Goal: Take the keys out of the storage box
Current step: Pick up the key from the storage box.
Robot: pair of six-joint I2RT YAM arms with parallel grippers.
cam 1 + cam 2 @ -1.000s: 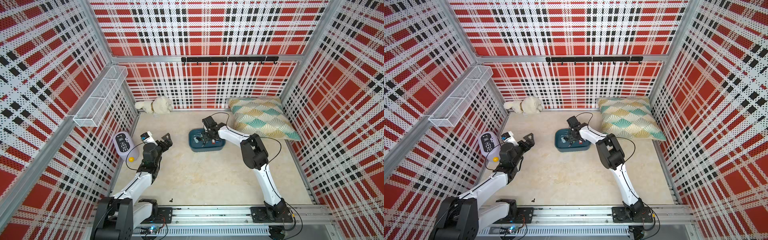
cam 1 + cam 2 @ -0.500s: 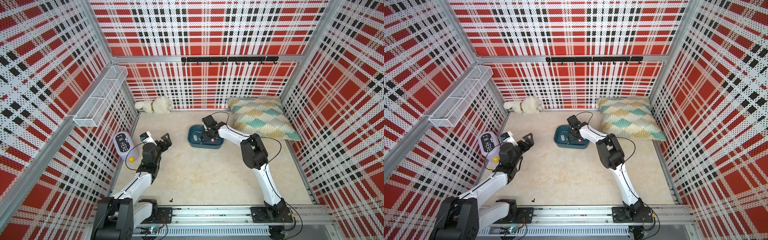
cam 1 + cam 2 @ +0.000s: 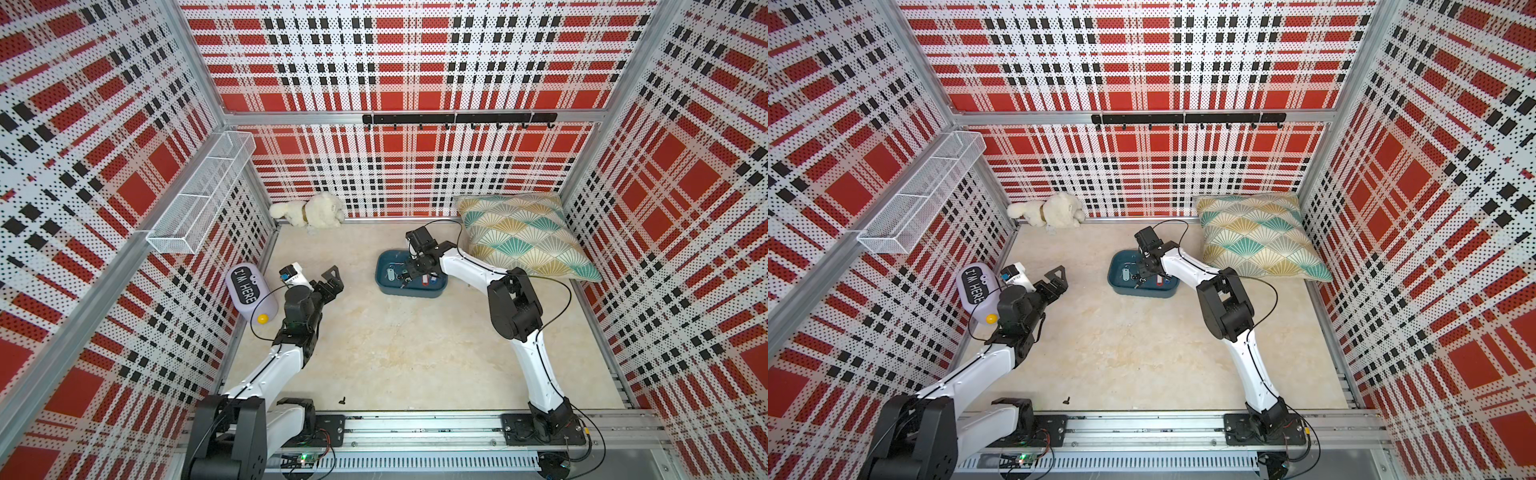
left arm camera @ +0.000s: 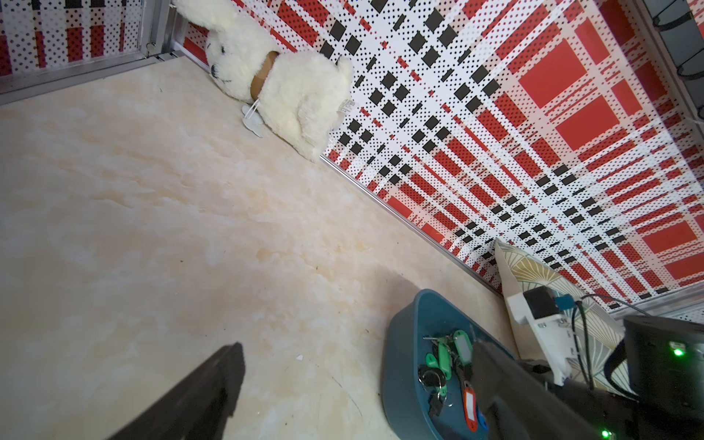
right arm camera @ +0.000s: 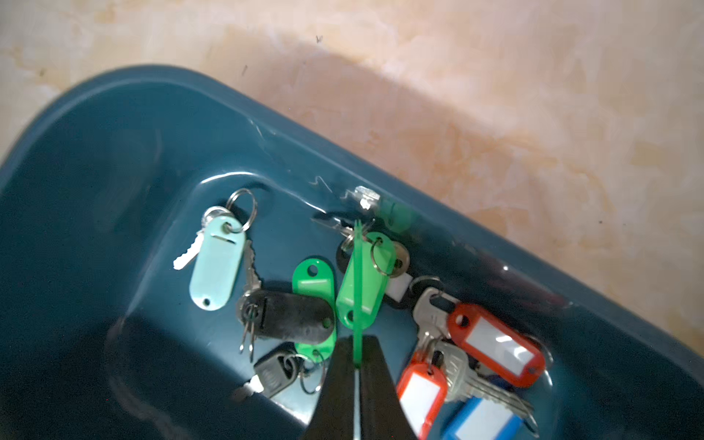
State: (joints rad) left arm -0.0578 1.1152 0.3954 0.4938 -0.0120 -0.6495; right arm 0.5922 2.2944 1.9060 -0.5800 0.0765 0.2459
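The storage box [image 3: 380, 276] [image 3: 1113, 277], a dark teal tub, sits on the floor at mid-back. Inside lie several keys with tags: pale teal [image 5: 219, 263], black [image 5: 293, 316], green [image 5: 314, 278], red-orange [image 5: 495, 346] and blue [image 5: 484, 419]. My right gripper [image 5: 358, 341] [image 3: 409, 272] reaches down into the box and is shut on a green key tag [image 5: 358, 285], seen edge-on between the fingers. My left gripper [image 3: 334, 279] [image 4: 357, 344] hovers open and empty over the floor, left of the box.
A lavender "I'M HERE" container [image 3: 249, 291] lies by the left wall behind my left arm. A white plush dog [image 3: 311, 214] and a patterned pillow [image 3: 519, 237] rest against the back wall. A white wire basket [image 3: 199, 195] and a black hook rail [image 3: 457, 119] hang on the walls.
My right gripper has closed on the green key tag inside the box. The box has shifted slightly back. My left arm has hardly moved.
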